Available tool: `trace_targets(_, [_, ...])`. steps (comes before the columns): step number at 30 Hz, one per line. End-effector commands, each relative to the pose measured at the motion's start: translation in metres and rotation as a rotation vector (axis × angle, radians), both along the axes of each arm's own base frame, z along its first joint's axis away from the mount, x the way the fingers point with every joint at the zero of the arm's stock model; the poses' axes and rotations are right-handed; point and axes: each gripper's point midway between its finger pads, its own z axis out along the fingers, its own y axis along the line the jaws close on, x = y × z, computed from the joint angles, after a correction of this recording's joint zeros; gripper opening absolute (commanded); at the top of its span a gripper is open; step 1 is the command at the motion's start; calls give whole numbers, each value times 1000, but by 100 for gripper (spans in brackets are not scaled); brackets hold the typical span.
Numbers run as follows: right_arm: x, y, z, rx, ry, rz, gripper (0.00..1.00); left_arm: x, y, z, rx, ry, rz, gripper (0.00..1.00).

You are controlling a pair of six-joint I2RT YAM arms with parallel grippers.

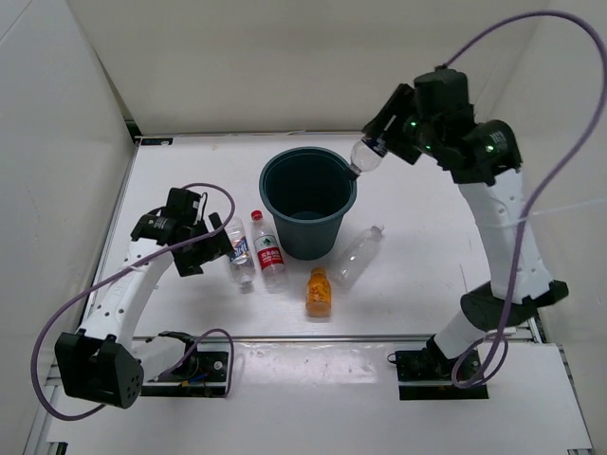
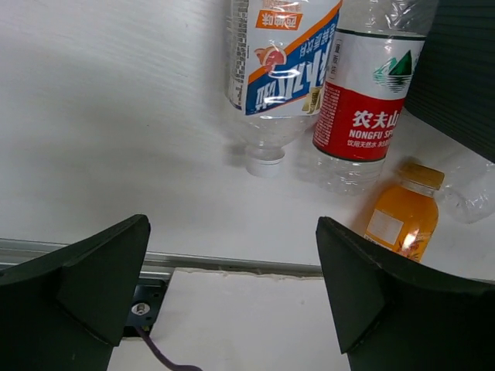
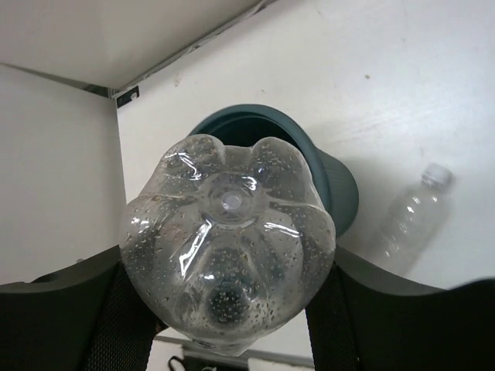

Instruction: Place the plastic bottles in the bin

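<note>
Teal-green and round, the bin (image 1: pixel 311 242) stands upright in the middle of the white surface (image 1: pixel 427 204). At its far right rim the right tool (image 1: pixel 380 144) is clamped on a clear bottle (image 1: pixel 366 156). That bottle is tilted, with its neck angled down toward the bin's open mouth. The right wrist view shows its ridged base (image 3: pixel 228 239) facing the camera, gripped between the two dark fingers (image 3: pixel 69 309), with the bin beyond it.

Four more plastic bottles lie on the surface along the bin's near side. A blue-and-white labelled bottle (image 1: pixel 241 252) and a red-labelled bottle (image 1: pixel 269 252) rest side by side just left of the bin. The first has its cap toward the arm bases, and the second has its red cap pointing the far way. A shorter orange bottle (image 1: pixel 319 291) sits just in front of the bin. A plain clear bottle (image 1: pixel 358 256) lies to the bin's right, well apart from the labelled pair.

The left tool (image 1: pixel 211 248) hangs just beside the blue-and-white labelled bottle. Its jaws are spread wide and hold nothing, and the left wrist view shows bare surface between them.
</note>
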Motion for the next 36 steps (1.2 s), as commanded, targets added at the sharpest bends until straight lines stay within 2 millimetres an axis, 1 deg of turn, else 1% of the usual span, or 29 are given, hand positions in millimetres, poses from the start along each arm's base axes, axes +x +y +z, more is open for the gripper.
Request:
trace_targets(1, [36, 43, -35, -142, -3, 89, 40, 7, -17, 5, -73, -34, -35, 100])
trace_targets(2, [43, 55, -49, -178, 7, 123, 49, 5, -15, 1, -66, -24, -23, 100])
trace_targets(3, [44, 70, -54, -225, -16, 200, 69, 5, -15, 1, -66, -24, -22, 100])
trace_targets(4, [53, 75, -56, -246, -30, 217, 81, 7, -16, 2, -68, -33, -23, 100])
trace_targets(5, [53, 77, -53, -252, -34, 236, 91, 8, -14, 1, -64, -33, -11, 100])
trace_targets(6, [47, 68, -52, -271, -9, 211, 100, 8, -14, 1, -64, -33, -10, 100])
trace_targets(7, [47, 62, -47, -270, -13, 178, 100, 11, -13, 2, -61, -46, 7, 100])
trace_targets(8, [36, 48, -42, -270, -14, 144, 100, 14, -14, 3, -70, -52, 20, 100])
trace_targets(9, [31, 37, -45, -273, -3, 111, 100, 19, -13, 2, -62, -62, 39, 100])
trace_targets(10, [17, 24, -21, -225, -71, 86, 100, 19, -13, -2, -62, -62, 39, 100])
trace_targets(11, [14, 18, -26, -213, -62, 78, 100, 22, -15, -3, -74, -71, 34, 100])
trace_targets(12, [10, 12, -46, -234, -19, 82, 100, 25, -18, -1, -90, -86, 37, 100])
trace_targets(13, [2, 1, -38, -222, -37, 67, 100, 30, -24, -1, -120, -105, 23, 100])
trace_targets(14, [-3, -2, -41, -224, -20, 64, 100, 31, -27, -7, -134, -99, 15, 100])
trace_targets(15, [-7, -3, -44, -229, -2, 73, 100, 35, -33, -4, -151, -122, -1, 100])
trace_targets(16, [-16, -6, -48, -238, 27, 88, 100, 36, -36, -11, -149, -113, -12, 100])
trace_targets(17, [-20, -7, -52, -244, 46, 97, 100, 44, -38, -14, -152, -123, -12, 100])
trace_targets(18, [-24, -7, -55, -247, 63, 107, 100, 44, -42, -21, -145, -110, -33, 100])
trace_targets(20, [-33, -9, -58, -254, 98, 126, 100, 48, -36, -33, -85, -91, -16, 100])
trace_targets(22, [-38, -9, -53, -240, 93, 138, 100, 55, -32, -49, -29, -54, -3, 100])
trace_targets(23, [-42, -9, -55, -246, 104, 157, 100, 66, -27, -49, 5, -73, 16, 100])
trace_targets(24, [-45, -10, -51, -241, 93, 169, 100, 71, -26, -60, 29, -45, 11, 100])
trace_targets(26, [-50, -11, -46, -250, 72, 200, 100, 81, -28, -67, 71, -35, 8, 100])
trace_targets(27, [-55, -14, -47, -259, 74, 206, 100, 90, -30, -65, 74, -40, -1, 100])
trace_targets(28, [-59, -15, -46, -252, 72, 213, 100, 91, -31, -80, 101, 1, -18, 100])
trace_targets(31, [-68, -22, -50, -272, 89, 223, 100, 93, -36, -99, 117, 60, -54, 100])
trace_targets(33, [-71, -26, -57, -290, 110, 218, 100, 87, -36, -108, 122, 104, -60, 92])
trace_targets(34, [-74, -28, -58, -290, 110, 218, 100, 84, -35, -110, 124, 113, -60, 79])
trace_targets(36, [-76, -29, -67, -296, 136, 214, 100, 75, -28, -108, 151, 128, -53, 69])
